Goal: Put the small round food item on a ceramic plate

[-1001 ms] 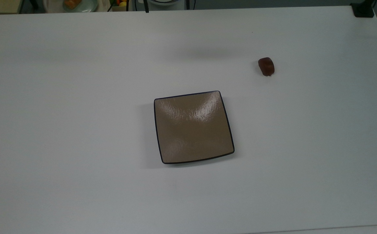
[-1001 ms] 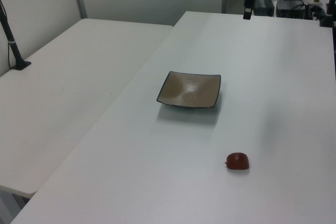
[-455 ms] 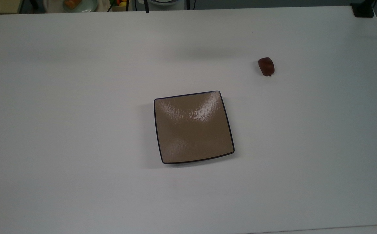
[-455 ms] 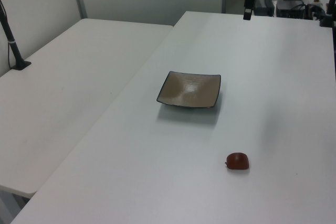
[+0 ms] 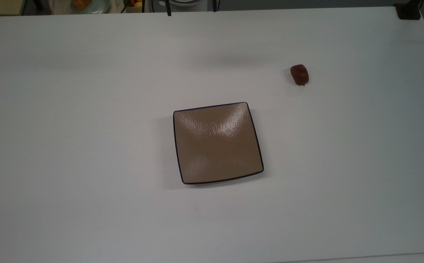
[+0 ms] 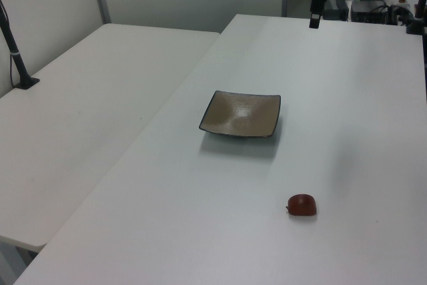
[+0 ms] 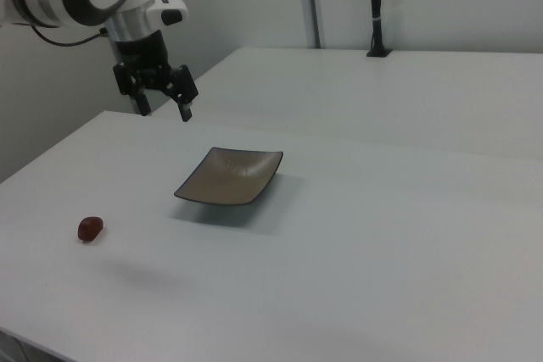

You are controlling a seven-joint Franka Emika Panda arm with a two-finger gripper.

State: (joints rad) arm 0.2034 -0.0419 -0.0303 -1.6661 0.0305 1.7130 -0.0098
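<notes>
Nothing on table moved | fingers (image 7: 165, 111) spread, empty, aloft | food item (image 7: 90, 228) well below-left, right view

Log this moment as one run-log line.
phase: approach not begun | tool: open, empty, raised above table | small round food item: on table, apart from plate | ceramic plate: empty

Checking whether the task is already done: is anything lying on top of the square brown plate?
Nothing lies on the ceramic plate; its glossy surface is bare. The small round food item sits apart on the table. The plate hides whatever is beneath it.
</notes>
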